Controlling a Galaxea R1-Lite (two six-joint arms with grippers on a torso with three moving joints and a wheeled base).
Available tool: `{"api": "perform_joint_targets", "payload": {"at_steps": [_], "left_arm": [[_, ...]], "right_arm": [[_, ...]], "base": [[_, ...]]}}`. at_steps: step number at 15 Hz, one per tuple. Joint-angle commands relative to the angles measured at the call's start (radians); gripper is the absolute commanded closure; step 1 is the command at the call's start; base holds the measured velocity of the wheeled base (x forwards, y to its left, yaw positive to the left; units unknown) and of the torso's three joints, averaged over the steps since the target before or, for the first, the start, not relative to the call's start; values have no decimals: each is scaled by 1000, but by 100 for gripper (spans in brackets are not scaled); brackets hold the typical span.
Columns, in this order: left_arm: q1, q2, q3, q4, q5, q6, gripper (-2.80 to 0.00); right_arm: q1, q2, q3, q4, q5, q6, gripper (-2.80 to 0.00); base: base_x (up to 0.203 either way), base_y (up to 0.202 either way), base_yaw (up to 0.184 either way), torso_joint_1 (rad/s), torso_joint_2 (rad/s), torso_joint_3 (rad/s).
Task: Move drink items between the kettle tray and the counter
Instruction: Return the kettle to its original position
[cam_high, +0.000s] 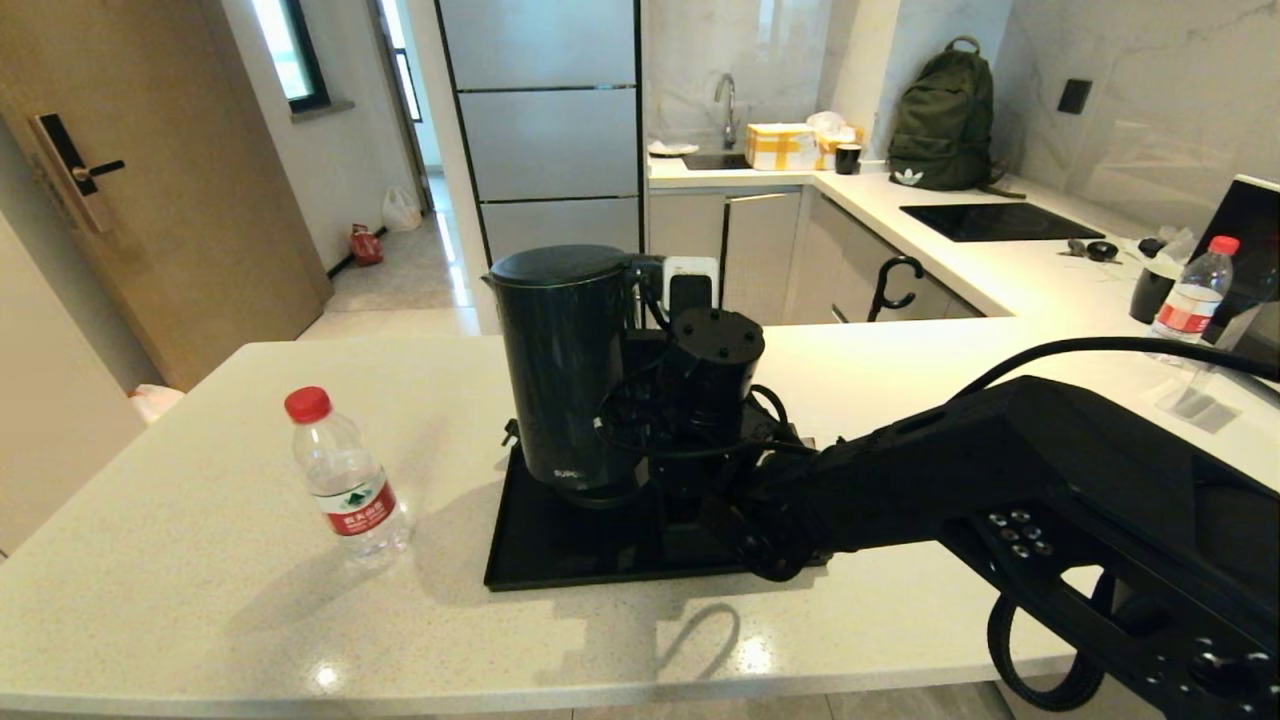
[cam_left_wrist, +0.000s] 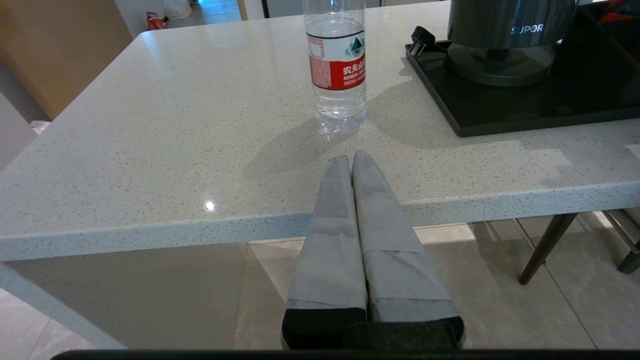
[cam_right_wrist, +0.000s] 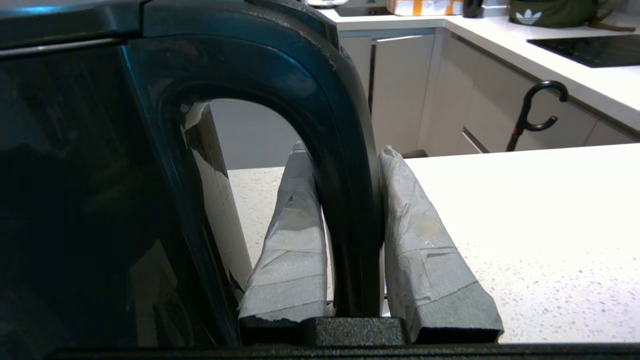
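Observation:
The tall black kettle (cam_high: 565, 360) is held just above its round base on the flat black tray (cam_high: 570, 555), in the middle of the white speckled counter (cam_high: 200, 580). My right gripper (cam_right_wrist: 345, 152) is shut on the kettle's handle (cam_right_wrist: 350, 200), one padded finger on each side; in the head view the wrist hides the fingers. A clear water bottle (cam_high: 345, 480) with a red cap stands upright on the counter left of the tray. My left gripper (cam_left_wrist: 351, 157) is shut and empty, hanging at the counter's front edge a little short of the bottle (cam_left_wrist: 337, 65). No tea sachet is in view.
A second red-capped bottle (cam_high: 1192, 290) and a small black cup (cam_high: 1150, 285) stand at the far right, with paper slips (cam_high: 1190, 405) near them. A green backpack (cam_high: 945, 120) sits on the rear counter. The kettle's plug (cam_left_wrist: 422, 37) lies at the tray's corner.

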Motion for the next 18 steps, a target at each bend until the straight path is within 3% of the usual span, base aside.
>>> {"api": "perform_joint_targets", "payload": {"at_steps": [1, 18], "left_arm": [[0, 0, 0, 0, 0, 0, 0], [0, 0, 0, 0, 0, 0, 0]], "right_arm": [[1, 9, -18, -1, -3, -2, 0], [47, 27, -93, 10, -11, -34, 0]], "base": [[0, 0, 0, 0, 0, 0], [0, 0, 0, 0, 0, 0]]}}
